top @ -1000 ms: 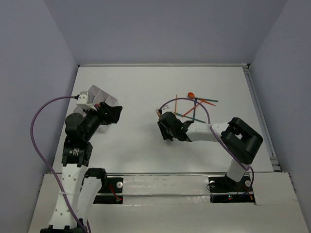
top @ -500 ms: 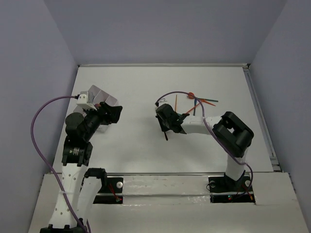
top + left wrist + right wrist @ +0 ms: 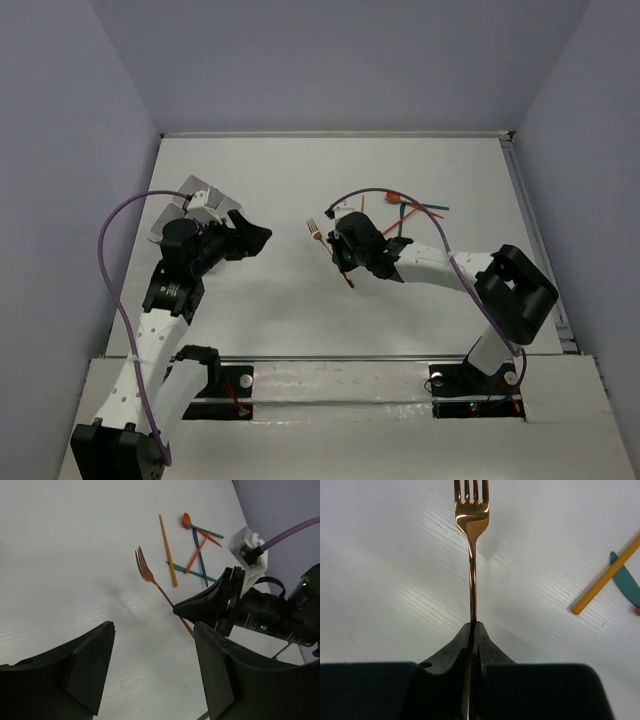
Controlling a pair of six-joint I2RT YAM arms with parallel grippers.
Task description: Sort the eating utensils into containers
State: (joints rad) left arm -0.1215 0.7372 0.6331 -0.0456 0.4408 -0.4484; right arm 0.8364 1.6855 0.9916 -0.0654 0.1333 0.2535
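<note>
My right gripper [image 3: 342, 252] is shut on the handle of a copper fork [image 3: 317, 232], its tines pointing left above the table. The fork shows in the right wrist view [image 3: 471, 525] and the left wrist view [image 3: 145, 571]. My left gripper [image 3: 262, 234] is open and empty, facing the fork from the left. The white compartment tray [image 3: 192, 190] lies behind the left arm, mostly hidden. A pile of orange, teal and green utensils [image 3: 408, 208] lies behind the right arm; in the left wrist view I see an orange stick [image 3: 167, 550] and an orange-red spoon [image 3: 187, 519].
The right gripper [image 3: 210, 606] and its purple cable [image 3: 375, 192] stand between the left gripper and the pile. A raised rail [image 3: 535, 240] runs along the table's right edge.
My right gripper has lifted the copper fork off the table. My left arm has turned and reached right toward the fork.
</note>
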